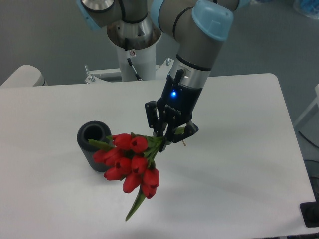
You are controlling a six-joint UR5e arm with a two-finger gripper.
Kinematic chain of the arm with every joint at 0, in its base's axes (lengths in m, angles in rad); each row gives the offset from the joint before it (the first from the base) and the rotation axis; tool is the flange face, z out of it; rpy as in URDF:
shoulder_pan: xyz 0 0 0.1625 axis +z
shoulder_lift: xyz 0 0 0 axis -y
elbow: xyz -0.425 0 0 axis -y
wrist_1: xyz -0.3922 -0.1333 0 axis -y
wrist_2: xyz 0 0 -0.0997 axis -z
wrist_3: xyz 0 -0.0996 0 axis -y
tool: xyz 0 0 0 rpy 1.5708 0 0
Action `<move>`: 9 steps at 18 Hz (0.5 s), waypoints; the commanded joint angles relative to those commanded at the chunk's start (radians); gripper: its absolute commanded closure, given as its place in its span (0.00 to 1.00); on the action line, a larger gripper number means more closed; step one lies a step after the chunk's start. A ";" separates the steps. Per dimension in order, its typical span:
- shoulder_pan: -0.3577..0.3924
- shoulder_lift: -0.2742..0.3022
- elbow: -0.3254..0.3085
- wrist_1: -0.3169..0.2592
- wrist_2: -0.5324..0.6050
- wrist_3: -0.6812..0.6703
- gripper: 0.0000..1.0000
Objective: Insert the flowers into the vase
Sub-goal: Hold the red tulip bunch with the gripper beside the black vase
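The flowers [130,162], a bunch of red tulip buds with green stems and leaves, hang tilted down to the left well above the white table [239,164]. My gripper [168,135] is shut on their stems at the bunch's upper right end. The vase [94,145], a short dark grey ribbed cylinder, stands upright on the table left of the gripper. The leftmost buds and a leaf overlap its right side. Its round mouth is open and nothing is inside it.
The arm's white base column [133,55] stands at the table's back edge. A pale rounded object [22,76] sits off the back left corner. A dark object [311,215] is at the front right corner.
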 joint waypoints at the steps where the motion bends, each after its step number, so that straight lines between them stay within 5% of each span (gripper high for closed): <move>1: 0.000 0.000 -0.002 0.002 0.000 0.002 0.83; 9: -0.031 0.008 -0.003 0.009 -0.017 -0.075 0.83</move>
